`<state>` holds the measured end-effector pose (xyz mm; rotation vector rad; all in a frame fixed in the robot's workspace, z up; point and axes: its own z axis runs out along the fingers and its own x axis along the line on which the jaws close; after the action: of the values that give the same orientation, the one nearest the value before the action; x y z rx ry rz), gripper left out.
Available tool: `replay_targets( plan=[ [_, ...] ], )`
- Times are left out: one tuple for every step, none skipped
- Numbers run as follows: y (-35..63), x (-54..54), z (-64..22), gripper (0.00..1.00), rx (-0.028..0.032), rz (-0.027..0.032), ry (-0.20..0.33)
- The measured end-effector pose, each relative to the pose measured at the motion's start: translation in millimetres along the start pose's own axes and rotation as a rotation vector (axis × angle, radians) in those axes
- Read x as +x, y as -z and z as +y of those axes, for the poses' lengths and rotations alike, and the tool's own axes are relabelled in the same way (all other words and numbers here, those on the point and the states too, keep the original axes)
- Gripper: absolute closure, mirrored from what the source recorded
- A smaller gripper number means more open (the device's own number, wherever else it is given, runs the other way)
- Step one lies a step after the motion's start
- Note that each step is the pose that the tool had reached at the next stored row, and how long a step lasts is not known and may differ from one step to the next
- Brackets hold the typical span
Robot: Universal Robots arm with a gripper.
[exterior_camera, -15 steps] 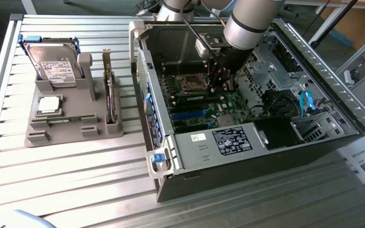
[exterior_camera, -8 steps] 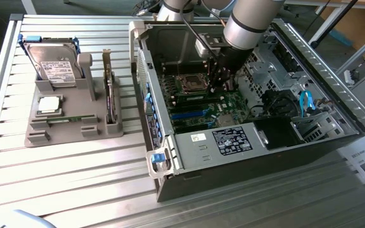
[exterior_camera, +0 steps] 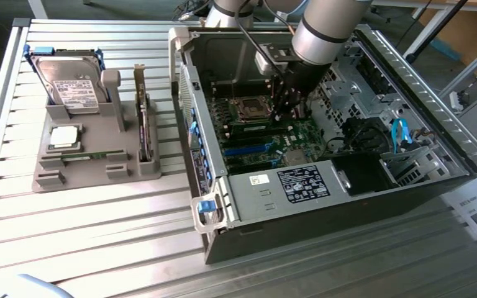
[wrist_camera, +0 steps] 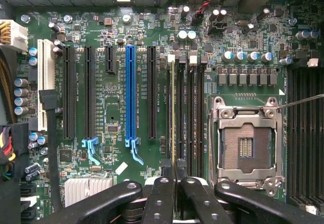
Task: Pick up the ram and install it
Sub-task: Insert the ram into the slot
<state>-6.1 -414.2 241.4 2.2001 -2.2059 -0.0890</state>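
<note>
In the wrist view the ram (wrist_camera: 173,107) appears edge-on as a thin green-yellow strip running along the first of the black memory slots (wrist_camera: 188,112). My gripper (wrist_camera: 174,181) is shut on its near end, one dark finger on each side. Whether the stick is seated in the slot or held just over it I cannot tell. In the exterior view the gripper (exterior_camera: 287,115) reaches down inside the open computer case (exterior_camera: 222,205), over the motherboard (exterior_camera: 305,133) beside the processor socket (exterior_camera: 251,110). A second ram stick (exterior_camera: 85,155) lies in the grey fixture (exterior_camera: 97,177) on the exterior view's left.
The fixture also carries a hard drive (exterior_camera: 71,84), a silver processor (exterior_camera: 63,136) and an upright expansion card (exterior_camera: 143,118). Beside the memory slots are the open processor socket (wrist_camera: 246,143) and a blue card slot (wrist_camera: 130,97). Case walls, cables and a drive cage (exterior_camera: 387,155) surround the arm.
</note>
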Motion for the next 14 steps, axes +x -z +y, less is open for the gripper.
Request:
replay_targets(
  plan=[
    [0.0, 0.0, 0.1, 0.88, 0.0000, -0.0001, -0.001],
    [0.0, 0.0, 0.2, 0.88, 0.0000, -0.0001, -0.002],
    [0.0, 0.0, 0.2, 0.88, 0.0000, -0.0002, -0.002],
    [0.0, 0.0, 0.2, 0.88, 0.0000, -0.0002, -0.002],
    [0.0, 0.0, 0.2, 0.88, 0.0000, -0.0001, -0.003],
    [0.0, 0.0, 0.2, 0.88, 0.0000, -0.0002, -0.003],
    [0.0, -0.1, 0.2, 0.88, 0.0000, -0.0001, -0.003],
    [0.0, -0.3, 0.2, 0.88, 0.0000, -0.0002, -0.003],
    [-0.1, -0.6, 0.2, 0.88, 0.0000, -0.0002, -0.003],
    [-0.1, -0.7, 0.2, 0.88, 0.0001, -0.0002, -0.002],
    [-0.1, -0.7, 0.2, 0.88, 0.0000, -0.0003, -0.002],
    [0.0, -0.8, 0.2, 0.88, 0.0000, -0.0002, -0.002],
    [0.0, -0.8, 0.2, 0.88, 0.0000, -0.0002, -0.003],
    [0.0, -0.8, 0.2, 0.88, 0.0000, -0.0001, -0.003]
  ],
)
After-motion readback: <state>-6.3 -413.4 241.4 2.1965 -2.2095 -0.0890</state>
